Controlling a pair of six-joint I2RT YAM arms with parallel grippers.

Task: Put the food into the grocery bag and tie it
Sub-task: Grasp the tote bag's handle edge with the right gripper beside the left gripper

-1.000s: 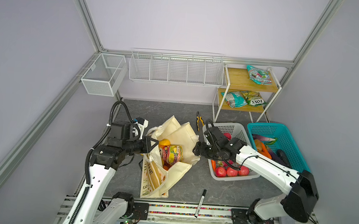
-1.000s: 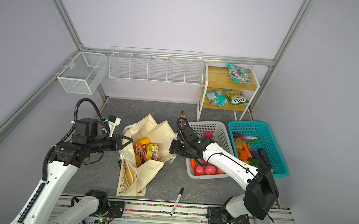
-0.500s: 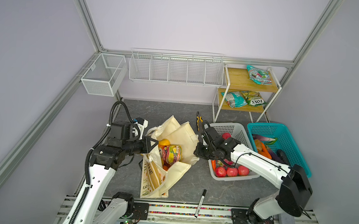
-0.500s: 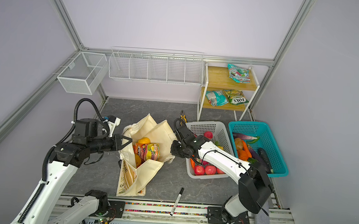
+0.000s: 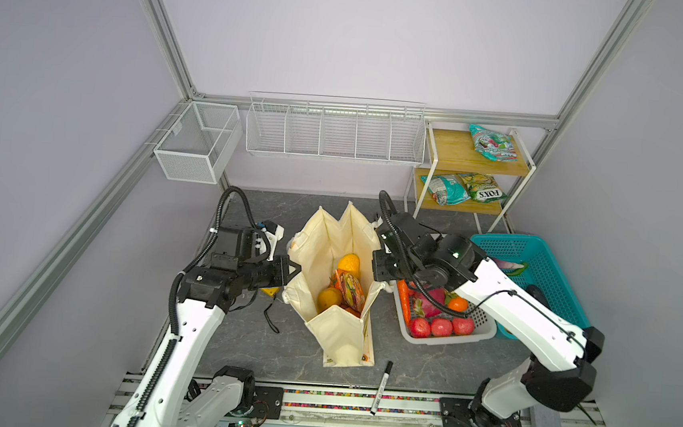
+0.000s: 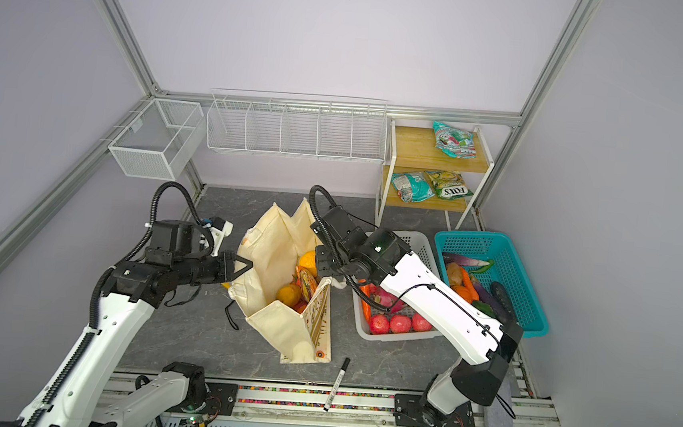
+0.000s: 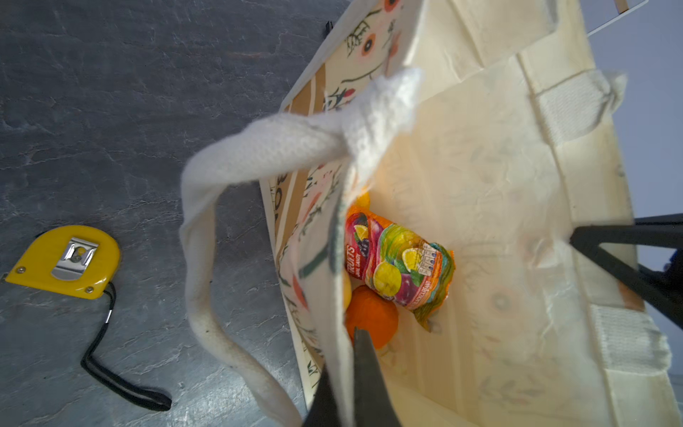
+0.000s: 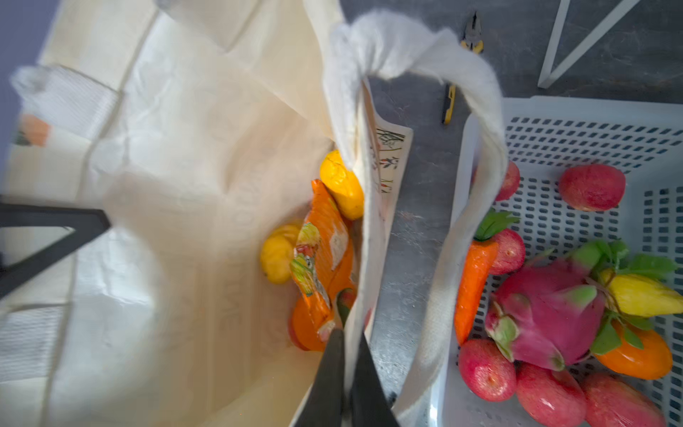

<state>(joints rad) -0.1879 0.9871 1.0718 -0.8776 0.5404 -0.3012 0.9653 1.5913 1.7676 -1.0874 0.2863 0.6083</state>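
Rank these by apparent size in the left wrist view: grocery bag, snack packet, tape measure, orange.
1. grocery bag, far the largest.
2. snack packet and tape measure: they look alike, so not ranked.
3. orange, smallest, though partly hidden.

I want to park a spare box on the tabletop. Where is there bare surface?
Bare tabletop lies behind the grocery bag, left of the shelf rack, and in front of the white basket beside the marker. Crowded: both bag sides, with left gripper, tape measure and right gripper.

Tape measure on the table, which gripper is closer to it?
Left. The left gripper pinches the bag wall beside the tape measure; the right gripper pinches the opposite wall, across the bag.
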